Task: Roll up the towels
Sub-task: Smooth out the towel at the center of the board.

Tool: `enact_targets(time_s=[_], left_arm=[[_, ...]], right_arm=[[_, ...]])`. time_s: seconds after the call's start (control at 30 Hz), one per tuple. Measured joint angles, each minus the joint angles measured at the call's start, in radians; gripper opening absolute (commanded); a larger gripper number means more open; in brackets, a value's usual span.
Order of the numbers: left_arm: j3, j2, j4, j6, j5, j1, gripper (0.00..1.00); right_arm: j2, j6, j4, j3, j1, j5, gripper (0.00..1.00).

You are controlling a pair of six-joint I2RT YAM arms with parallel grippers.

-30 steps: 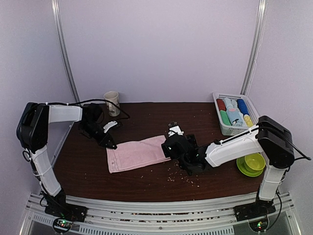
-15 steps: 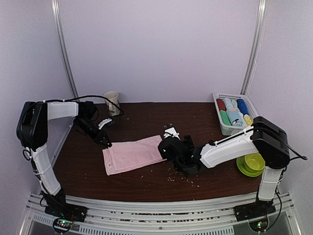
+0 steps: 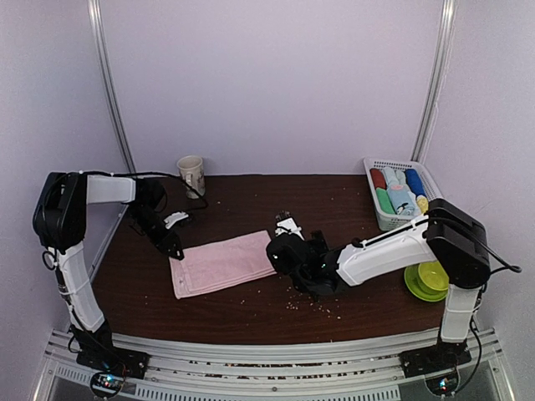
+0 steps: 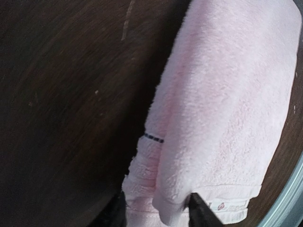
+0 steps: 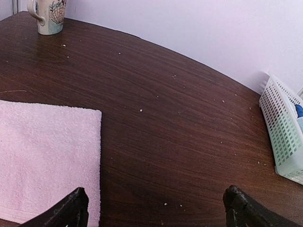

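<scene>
Worktop (image 3: 251, 200): dark brown wood, carrying everything below.
Pink towel (image 3: 224, 263): spread flat left of centre, long side running left to right; its left corner is doubled over in the left wrist view.
Basket (image 3: 378, 219): white, slatted, at the far right corner, holding rolled towels (image 3: 399, 194) side by side.
Bowl (image 3: 428, 280): green, near the right edge.
Mug (image 3: 191, 175): far left, upright by the wall.
Right pincer (image 5: 158, 213): spread wide, holding nothing, over bare wood just beside the towel's right edge.
Left pincer (image 4: 158, 215): fingers straddle the towel's folded left corner; I cannot tell whether they pinch it.
Crumbs (image 3: 309, 305): scattered near the front.
</scene>
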Motion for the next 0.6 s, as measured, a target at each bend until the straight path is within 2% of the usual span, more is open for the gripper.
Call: enact_targets(time_s=[0.1,0.17,0.27,0.3,0.33,0.43,0.53,0.6], left_arm=[[-0.001,-0.014,0.013,-0.008,-0.034,0.0,0.71],[0.007,-0.042,0.013,-0.01,-0.048,0.0,0.71],[0.044,-0.108,0.015,-0.008,-0.047,0.0,0.63],[0.056,-0.131,0.02,-0.006,-0.04,-0.002,0.57],[0.062,-0.154,0.028,-0.002,-0.03,-0.007,0.44],[0.056,-0.208,0.054,0.008,0.002,-0.034,0.13],[0.009,-0.222,0.085,0.032,0.049,-0.095,0.0],[-0.033,-0.21,0.094,0.045,0.084,-0.132,0.0]], right_arm=[[0.016,-0.001,-0.029,0.047,0.0,-0.01,1.0],[0.024,-0.003,-0.045,0.084,0.0,-0.022,1.0],[0.028,-0.006,-0.058,0.144,-0.014,-0.077,0.99],[0.028,-0.006,-0.057,0.161,-0.021,-0.109,0.97],[0.028,-0.003,-0.051,0.177,-0.034,-0.151,0.93],[0.045,0.008,-0.042,0.229,-0.092,-0.273,0.64],[0.103,0.04,-0.04,0.329,-0.16,-0.427,0.33],[0.147,0.087,-0.026,0.385,-0.202,-0.546,0.23]])
